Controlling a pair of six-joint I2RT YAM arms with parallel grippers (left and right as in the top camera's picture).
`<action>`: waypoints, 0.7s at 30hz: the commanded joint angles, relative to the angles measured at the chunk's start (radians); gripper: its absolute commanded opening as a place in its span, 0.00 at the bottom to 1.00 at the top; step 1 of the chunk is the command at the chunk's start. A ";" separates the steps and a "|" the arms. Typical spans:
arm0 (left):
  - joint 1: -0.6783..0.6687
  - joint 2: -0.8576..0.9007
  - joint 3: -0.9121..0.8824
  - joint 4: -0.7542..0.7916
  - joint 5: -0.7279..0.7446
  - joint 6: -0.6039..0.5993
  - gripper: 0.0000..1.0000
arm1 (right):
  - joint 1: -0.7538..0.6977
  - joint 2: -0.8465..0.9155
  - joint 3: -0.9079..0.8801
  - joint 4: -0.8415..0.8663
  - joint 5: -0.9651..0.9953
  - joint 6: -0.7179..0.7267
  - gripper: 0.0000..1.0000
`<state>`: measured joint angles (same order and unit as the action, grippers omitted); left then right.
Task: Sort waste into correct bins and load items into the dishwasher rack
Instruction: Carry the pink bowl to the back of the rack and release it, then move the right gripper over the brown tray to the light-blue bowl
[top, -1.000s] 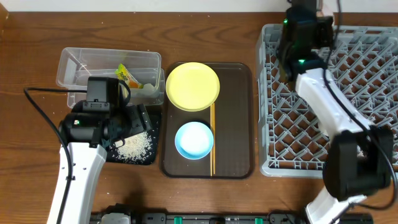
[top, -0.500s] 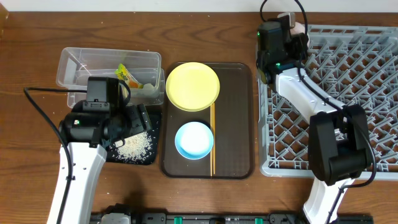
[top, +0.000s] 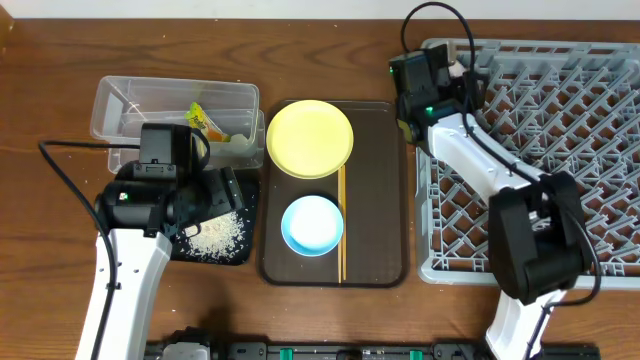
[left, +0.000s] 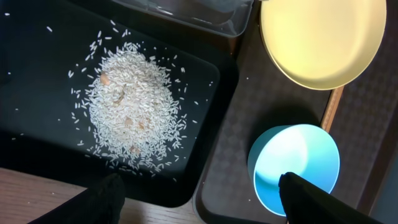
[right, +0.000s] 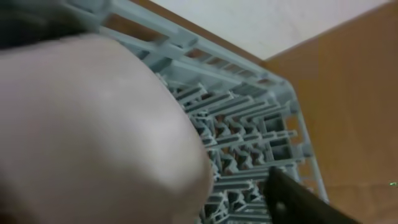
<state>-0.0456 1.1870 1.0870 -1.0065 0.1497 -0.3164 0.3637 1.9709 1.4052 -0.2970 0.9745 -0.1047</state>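
Two bins sit at the left. One clear box (top: 150, 105) is at the back, with the single yellow-green wrapper (top: 203, 121) inside it. One black tray (left: 37, 118) lies just in front, holding one loose heap of rice (left: 130, 109) with stray grains scattered round it. The left gripper (left: 200, 202) hangs above the tray's right edge, its two fingers spread wide with nothing between them.

One brown serving tray (top: 385, 200) sits in the middle. On it are one yellow plate (top: 310, 138) at the back and one light blue bowl (top: 312, 225) in front of it. The chopsticks (top: 341, 225) lie along the bowl's right side (so close together that they read as a single strip, and the count cannot be told).

The one grey rack (top: 570, 160) fills the right side. The right gripper (top: 452, 78) is at its far-left corner, opening to let go of one pinkish-white bowl (right: 87, 137). The bowl fills most of the wrist view, with the rack's pegs behind it.
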 joint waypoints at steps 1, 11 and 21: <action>0.005 0.003 0.000 -0.003 -0.012 0.005 0.82 | -0.003 -0.160 0.003 -0.027 -0.125 0.033 0.72; 0.005 0.003 0.000 -0.003 -0.012 0.005 0.83 | 0.019 -0.396 0.003 -0.324 -0.850 0.051 0.72; 0.005 0.003 0.000 -0.003 -0.013 0.006 0.83 | 0.048 -0.345 -0.001 -0.502 -1.131 0.153 0.75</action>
<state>-0.0456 1.1873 1.0870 -1.0069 0.1501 -0.3164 0.3779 1.6035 1.4097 -0.7872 0.0509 0.0090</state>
